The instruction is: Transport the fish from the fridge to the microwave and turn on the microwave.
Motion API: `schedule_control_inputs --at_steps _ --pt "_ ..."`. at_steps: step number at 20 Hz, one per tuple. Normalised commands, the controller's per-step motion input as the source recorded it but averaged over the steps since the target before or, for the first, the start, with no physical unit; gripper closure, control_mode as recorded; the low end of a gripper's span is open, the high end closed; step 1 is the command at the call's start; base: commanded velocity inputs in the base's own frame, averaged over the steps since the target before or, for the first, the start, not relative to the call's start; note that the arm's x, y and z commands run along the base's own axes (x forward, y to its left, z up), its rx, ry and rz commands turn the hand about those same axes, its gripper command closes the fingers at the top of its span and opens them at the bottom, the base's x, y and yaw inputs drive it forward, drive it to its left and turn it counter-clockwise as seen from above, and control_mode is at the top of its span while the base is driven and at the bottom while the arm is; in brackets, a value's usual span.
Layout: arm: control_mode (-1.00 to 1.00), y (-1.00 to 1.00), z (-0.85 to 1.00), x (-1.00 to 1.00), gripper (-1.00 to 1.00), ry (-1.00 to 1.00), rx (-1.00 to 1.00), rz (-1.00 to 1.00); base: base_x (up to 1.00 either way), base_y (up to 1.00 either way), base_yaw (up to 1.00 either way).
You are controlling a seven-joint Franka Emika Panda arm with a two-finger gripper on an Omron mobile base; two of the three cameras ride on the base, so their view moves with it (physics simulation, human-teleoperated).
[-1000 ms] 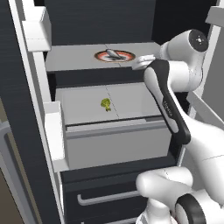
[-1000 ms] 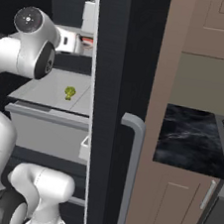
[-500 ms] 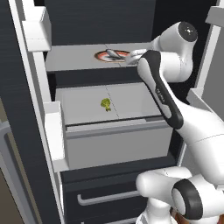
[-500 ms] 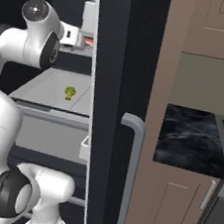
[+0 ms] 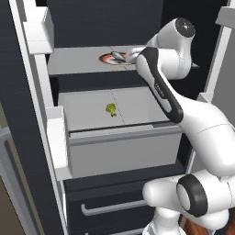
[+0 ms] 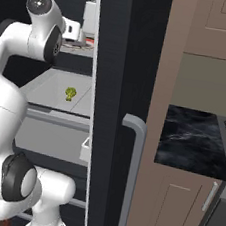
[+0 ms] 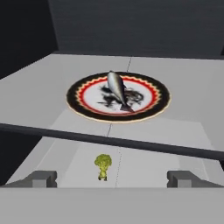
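Observation:
Inside the open fridge [image 5: 32,114], the slim grey fish [image 7: 117,87] lies on a round red-rimmed plate [image 7: 144,111] on the upper shelf. The left base view shows the same fish [image 5: 118,56] on its plate [image 5: 107,59]. My gripper [image 7: 113,179] hovers in front of the shelf's edge, a little short of the plate, with its jaws open and nothing between the fingertips [image 7: 41,178]. From the left base camera the hand [image 5: 134,54] sits just right of the plate. The microwave is out of view.
A small yellow-green vegetable [image 5: 111,109] lies on the lower shelf [image 5: 137,103]. Below it are drawers with bar handles [image 5: 110,207]. The fridge's dark side panel [image 6: 105,109] with its grey handle [image 6: 130,172] stands beside a black counter [image 6: 196,146] and wooden cabinets.
The arm has lifted its elbow and swung the hand left along the upper shelf toward the plate. The jaws stay open. Fish, plate and vegetable have not moved.

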Motion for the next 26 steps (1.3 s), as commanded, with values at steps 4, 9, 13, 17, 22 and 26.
schedule_control_inputs --at_steps 4,9,13,17,22,26 --pt "-1.00 0.00 0.00 0.27 -1.00 0.00 0.00 0.00 0.00 0.00 0.00" --pt "-1.00 0.00 0.00 0.33 -1.00 0.00 0.00 0.00 0.00 0.00 0.00" --pt "-1.00 0.02 0.00 0.36 -1.00 0.00 0.00 0.00 0.00 0.00 0.00" --pt "-1.00 0.05 -0.01 0.33 -1.00 0.00 0.00 0.00 0.00 0.00 0.00" --pt "-1.00 0.07 -0.03 0.27 -1.00 0.00 0.00 0.00 0.00 0.00 0.00" --pt "-1.00 0.13 -0.05 0.23 -1.00 0.00 0.00 0.00 0.00 0.00 0.00"
